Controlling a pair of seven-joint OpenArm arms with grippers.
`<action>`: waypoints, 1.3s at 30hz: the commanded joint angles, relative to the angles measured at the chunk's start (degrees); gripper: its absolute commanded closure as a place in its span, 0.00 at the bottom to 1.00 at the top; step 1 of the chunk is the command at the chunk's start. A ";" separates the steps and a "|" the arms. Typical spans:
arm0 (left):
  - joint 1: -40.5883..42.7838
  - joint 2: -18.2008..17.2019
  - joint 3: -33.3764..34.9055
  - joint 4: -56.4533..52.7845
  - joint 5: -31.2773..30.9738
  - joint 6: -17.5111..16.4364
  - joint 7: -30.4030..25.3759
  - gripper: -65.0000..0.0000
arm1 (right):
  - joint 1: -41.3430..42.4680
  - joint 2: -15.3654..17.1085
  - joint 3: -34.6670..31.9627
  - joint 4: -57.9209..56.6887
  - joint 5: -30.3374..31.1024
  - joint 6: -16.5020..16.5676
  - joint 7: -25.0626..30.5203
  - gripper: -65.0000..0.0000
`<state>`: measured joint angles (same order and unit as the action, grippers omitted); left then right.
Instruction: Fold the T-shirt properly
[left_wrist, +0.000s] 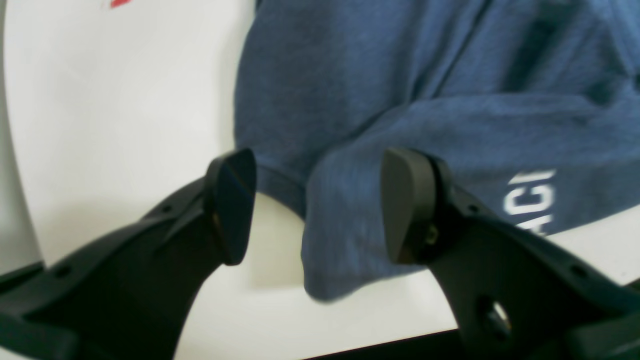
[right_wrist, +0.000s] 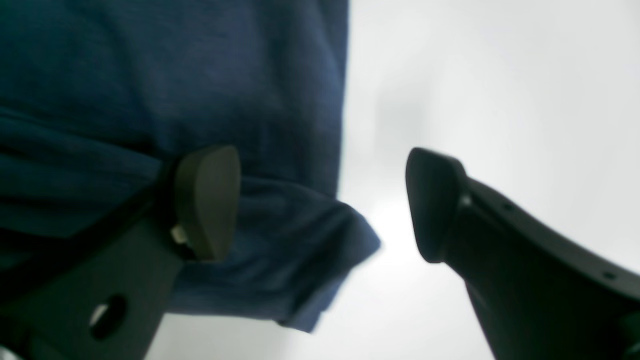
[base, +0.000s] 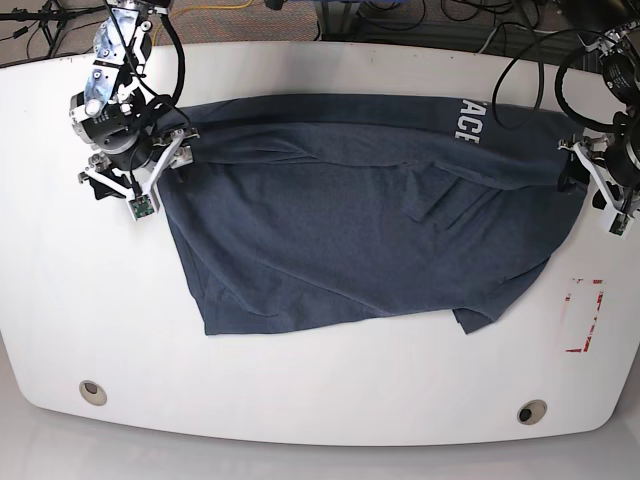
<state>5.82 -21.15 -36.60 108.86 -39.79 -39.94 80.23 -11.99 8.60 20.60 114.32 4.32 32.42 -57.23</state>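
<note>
White table (base: 300, 400) fills the base view, rounded corners, w/ cables along its far edge. The T-shirt (base: 350, 220) lies spread over the middle and far half of the table, dark blue heathered cloth, wrinkled, w/ white block letters (base: 467, 118) near the far edge toward that view's right. Its near hem runs slanted, one corner poking toward the near edge at about centre-right.

Left gripper (left_wrist: 315, 205) sits at the shirt's end on the base view's right. Jaws stand apart; in the left wrist view a loose fold of blue cloth shows in the gap betw. the two fingers, nearer the right-hand pad (left_wrist: 405, 205), but lies on the table well below, touching neither. Other pad is over bare white table. White lettering shows just beyond the right-hand finger.

Right gripper (right_wrist: 322, 202) is at the opposite end, base view's left. Jaws apart too. In the right wrist view, the left-hand pad (right_wrist: 207, 200) lies over the cloth, a rolled corner of the shirt reaching partway into the gap; right-hand pad over plain table, not touching fabric.

Red-outlined rectangle mark (base: 583, 315) on the table near the shirt's right end in base view.
</note>
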 joint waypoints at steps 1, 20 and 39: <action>-0.33 -1.14 -0.54 0.90 -0.69 -0.06 -0.23 0.45 | 1.04 -0.47 0.10 0.89 0.21 -0.12 1.28 0.24; 5.82 5.10 5.00 0.37 12.93 -0.06 -6.42 0.48 | -0.28 -6.45 -0.25 0.89 0.65 -0.03 1.19 0.24; 8.20 3.78 5.26 -15.36 24.98 -0.06 -18.64 0.48 | 2.63 -3.28 -3.06 -3.07 0.12 -0.12 1.28 0.24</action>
<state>14.46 -15.44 -31.18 94.41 -15.70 -39.97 61.45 -9.69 4.64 17.39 110.50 4.05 32.42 -57.06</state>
